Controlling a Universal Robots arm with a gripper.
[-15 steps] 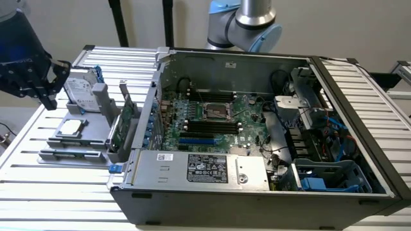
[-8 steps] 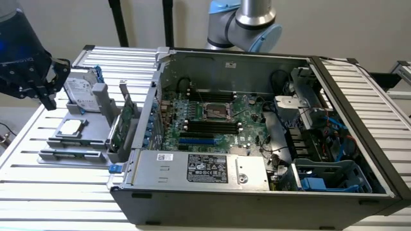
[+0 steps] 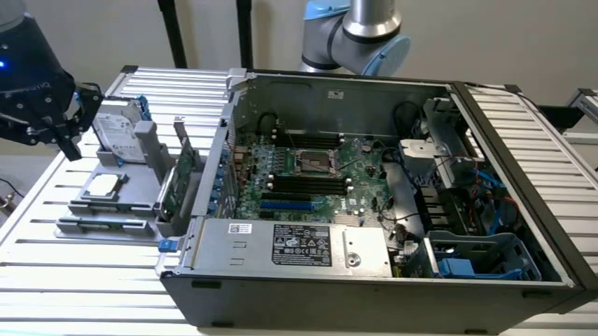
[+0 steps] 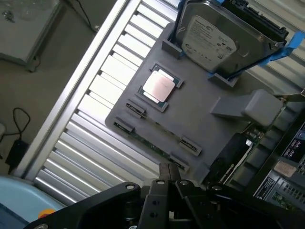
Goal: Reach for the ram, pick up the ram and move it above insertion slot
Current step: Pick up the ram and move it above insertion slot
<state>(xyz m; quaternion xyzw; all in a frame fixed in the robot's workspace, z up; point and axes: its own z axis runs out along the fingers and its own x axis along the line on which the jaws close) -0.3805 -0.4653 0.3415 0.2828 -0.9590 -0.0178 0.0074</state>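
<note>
Gripper (image 4: 169, 169) fingers pinched nearly together, holding nothing, hovering over gray holder tray (image 4: 200, 124), ram (image 4: 150, 144) upright in slot along tray's edge opposite hard drive (image 4: 214, 38), open computer case (image 3: 374, 175) alongside

Gripper (image 3: 71, 152) hanging at exterior view's left, fingers (image 4: 164, 172) pressed together, empty.

lite: bright, even | glare: table slats (image 4: 119, 76) washed white | shadow: case (image 3: 374, 105) inside dimmer
</note>
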